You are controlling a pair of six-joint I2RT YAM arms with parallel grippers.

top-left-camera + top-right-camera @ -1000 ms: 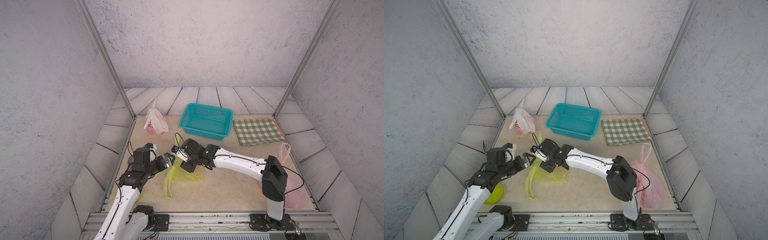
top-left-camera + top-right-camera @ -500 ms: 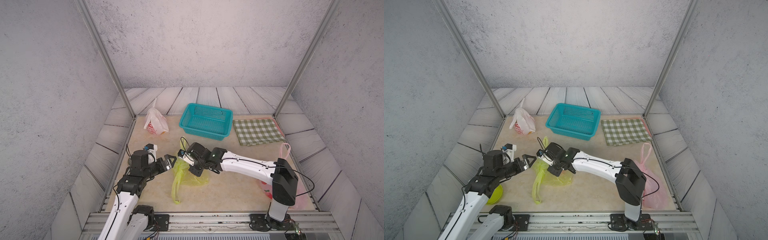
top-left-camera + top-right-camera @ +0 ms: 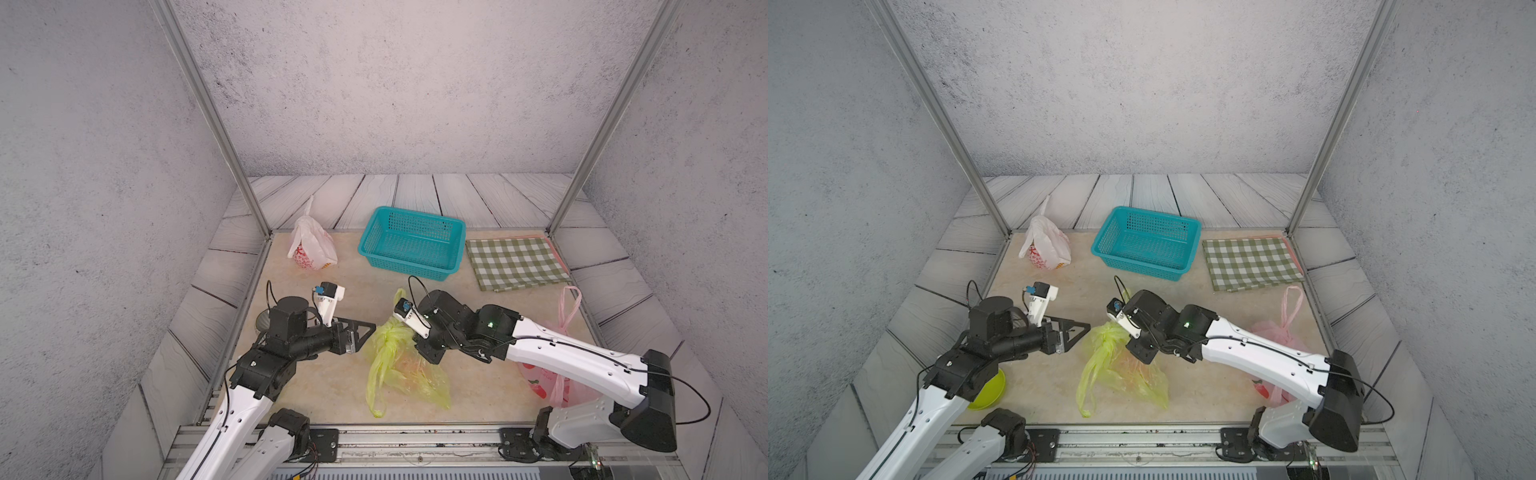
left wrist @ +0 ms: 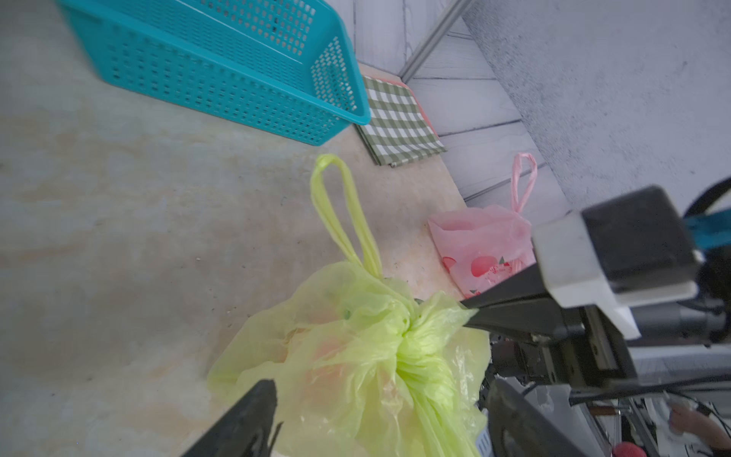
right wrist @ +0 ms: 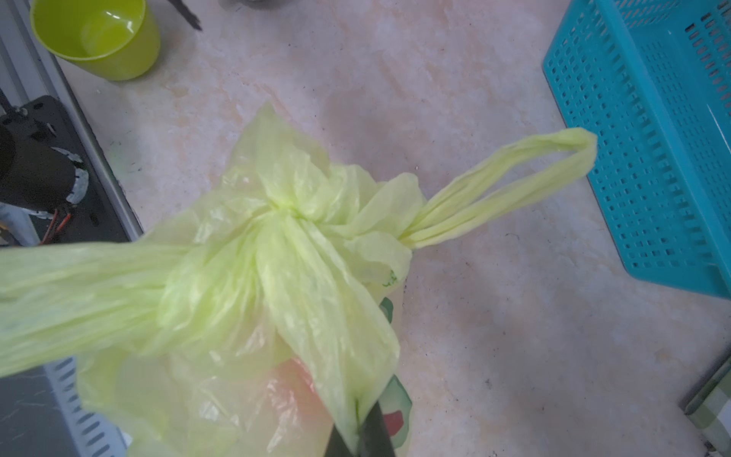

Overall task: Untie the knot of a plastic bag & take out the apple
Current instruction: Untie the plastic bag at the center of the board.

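Since the earlier frame the right tool (image 5: pixel 360 435) is dragging the yellow bag (image 3: pixel 399 365) toward the middle of the counter (image 3: pixel 332 386), and the left tool (image 3: pixel 362 335) is following it. The knot (image 5: pixel 285 209) is staying tied and a reddish shape, likely the apple (image 5: pixel 288 391), is showing inside the bag, so untying and removal are both remaining. The right tool is pinching shut on a fold of bag film beside the knot. The left tool is hovering wide open just beside the knot, gripping nothing.

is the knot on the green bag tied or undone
Tied: in the right wrist view the green bag has its handles cinched into a tight knot, mouth gathered closed.
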